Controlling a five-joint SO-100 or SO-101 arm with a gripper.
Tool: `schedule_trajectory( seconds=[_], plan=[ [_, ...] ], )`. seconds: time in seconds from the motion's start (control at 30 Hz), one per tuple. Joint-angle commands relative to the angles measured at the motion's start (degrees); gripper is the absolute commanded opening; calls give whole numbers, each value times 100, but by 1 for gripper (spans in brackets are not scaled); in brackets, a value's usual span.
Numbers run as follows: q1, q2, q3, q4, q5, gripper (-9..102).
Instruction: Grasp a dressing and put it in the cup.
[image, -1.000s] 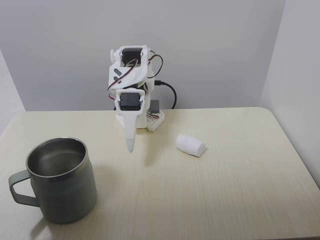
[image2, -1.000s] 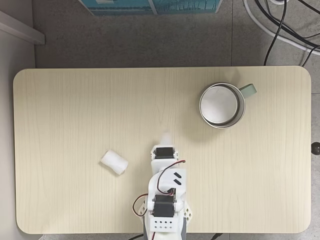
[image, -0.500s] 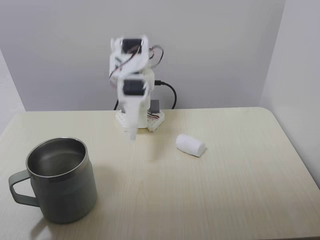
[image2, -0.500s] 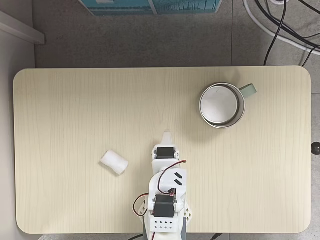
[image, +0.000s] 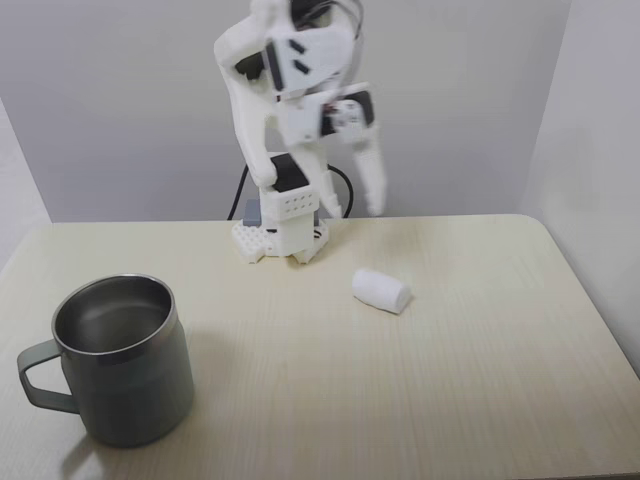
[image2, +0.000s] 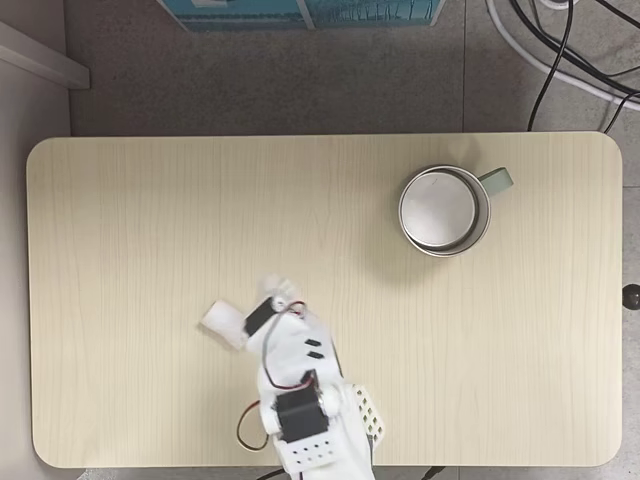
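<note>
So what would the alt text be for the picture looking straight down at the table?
A white robot arm at the table's near edge has swung toward a small white gauze roll, its gripper above the roll and partly covering it. An empty steel mug stands apart at the upper right of the pale wooden table.

Your only obstacle on the table (image: 480, 380) is the cup (image: 122, 358) toward its far-right corner; around the dressing (image: 381, 290) the surface is bare.

Both fixed views are evenly bright with soft shadows, and the arm (image: 300, 90) looks motion-blurred.
</note>
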Motion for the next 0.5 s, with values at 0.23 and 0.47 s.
schedule_trajectory(
  seconds=[0.23, 0.47],
  plan=[
    [-1354, 2092, -26, 114, -1538, 29],
    [-1802, 3208, -905, -1178, -1600, 30]
  ],
)
